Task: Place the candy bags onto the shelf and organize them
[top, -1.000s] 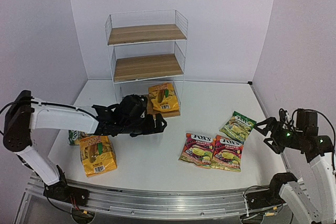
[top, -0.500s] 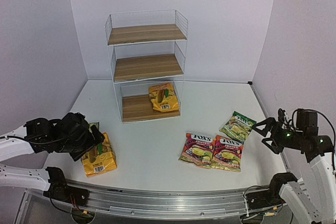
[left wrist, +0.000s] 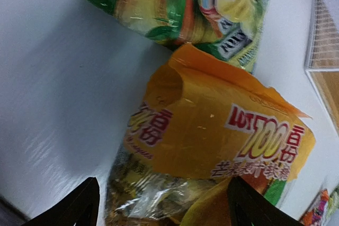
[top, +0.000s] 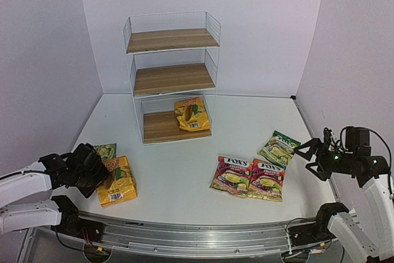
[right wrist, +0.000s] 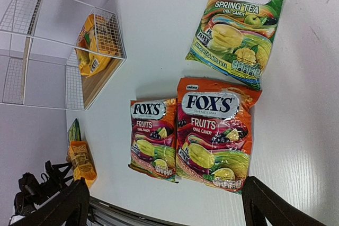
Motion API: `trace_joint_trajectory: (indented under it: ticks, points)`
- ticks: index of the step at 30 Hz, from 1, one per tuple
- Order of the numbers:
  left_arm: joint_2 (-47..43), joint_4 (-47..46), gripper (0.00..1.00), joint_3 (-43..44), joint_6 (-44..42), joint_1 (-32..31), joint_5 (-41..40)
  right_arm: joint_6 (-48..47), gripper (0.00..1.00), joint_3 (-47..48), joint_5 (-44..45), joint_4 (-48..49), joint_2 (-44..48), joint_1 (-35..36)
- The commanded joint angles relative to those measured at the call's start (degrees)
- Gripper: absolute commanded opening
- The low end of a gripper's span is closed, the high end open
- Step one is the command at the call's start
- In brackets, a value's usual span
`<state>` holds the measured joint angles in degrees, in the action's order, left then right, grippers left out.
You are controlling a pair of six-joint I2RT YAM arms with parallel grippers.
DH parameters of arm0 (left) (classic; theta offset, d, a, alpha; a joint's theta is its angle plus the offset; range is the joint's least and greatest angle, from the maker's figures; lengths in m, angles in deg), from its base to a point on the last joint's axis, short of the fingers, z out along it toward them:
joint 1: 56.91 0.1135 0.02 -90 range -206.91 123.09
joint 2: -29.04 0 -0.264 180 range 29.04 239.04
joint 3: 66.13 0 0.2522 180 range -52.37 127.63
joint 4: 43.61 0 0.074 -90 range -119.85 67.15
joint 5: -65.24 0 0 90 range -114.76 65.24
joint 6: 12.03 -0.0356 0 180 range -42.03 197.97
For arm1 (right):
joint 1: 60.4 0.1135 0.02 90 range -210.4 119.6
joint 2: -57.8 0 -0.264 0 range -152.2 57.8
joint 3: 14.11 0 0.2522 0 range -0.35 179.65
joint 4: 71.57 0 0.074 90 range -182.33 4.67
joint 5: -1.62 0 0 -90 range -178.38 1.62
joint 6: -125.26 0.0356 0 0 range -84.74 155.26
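Back from the shelf (top: 172,79), left tool (left wrist: 164,205) straddles a yellow bag (left wrist: 212,141), apart; clamp next. Right tool (top: 309,154) gapes.

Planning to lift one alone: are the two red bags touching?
Touching. In the right wrist view the narrower red bag and wider red bag meet along their sides, no table showing between.

A white surface (top: 184,170) fills the middle, glossy enough to catch soft reflections. Pale lilac walls (top: 265,29) close it in behind and on both sides. A ribbed aluminium rail (top: 184,238) runs along its near edge.
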<state>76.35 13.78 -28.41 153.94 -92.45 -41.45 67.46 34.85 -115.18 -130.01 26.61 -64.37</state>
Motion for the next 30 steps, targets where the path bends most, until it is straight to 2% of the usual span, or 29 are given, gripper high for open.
trace_joint_trajectory:
  ticks: [1,4,7,10,11,18,20,23,25,27,30]
  points:
    - [-10.52,-15.17,0.77,-8.44,-2.79,0.34,6.42,-1.25,0.97,1.76,-0.43,0.52,-1.51,0.11]
    - [-17.24,-19.83,0.6,-13.29,-2.88,0.39,9.37,-0.93,0.96,1.88,-1.82,0.95,-1.95,0.1]
    - [-21.77,-21.65,0.32,-15.43,-3.54,0.35,11.37,-0.15,0.93,1.21,-5.25,2.54,-1.7,0.1]
    - [-22.68,-27.41,0.04,-16.33,-5.54,0.3,15.2,1.01,0.91,0.27,-8.29,3.87,-2.31,0.1]
    - [-21.99,-29.44,0.0,-16.26,-6.12,0.3,16.41,1.12,0.91,-0.16,-9.33,4.46,-2.58,0.1]
    - [-8.25,-50.2,0.0,-11.28,-10.13,-0.53,30.78,5.69,0.88,-3.06,-16.52,11.9,-3.57,1.1]
    - [-3.74,-55.48,0.0,-8.11,-10.51,-3.11,31.17,8.52,0.87,-4.04,-16.39,16.26,-3.9,3.94]
    - [3.47,-56.73,0.0,-0.06,-13.49,-9.74,26.39,11.39,0.87,-4.55,-12.43,22.24,-6.62,12.45]
    - [8.14,-57.42,0.0,5.01,-14.85,-14.23,23.73,12.72,0.87,-4.19,-8.11,26.43,-11.41,21.05]
    - [12.56,-61.78,0.0,7.73,-14.22,-15.74,23.74,13.74,0.87,-3.61,-4.57,31.39,-16.35,27.91]
    - [16.52,-70.9,0.0,8.43,-11.49,-16.29,24.98,15.41,0.87,-4.43,-0.81,41.62,-20.62,34.04]
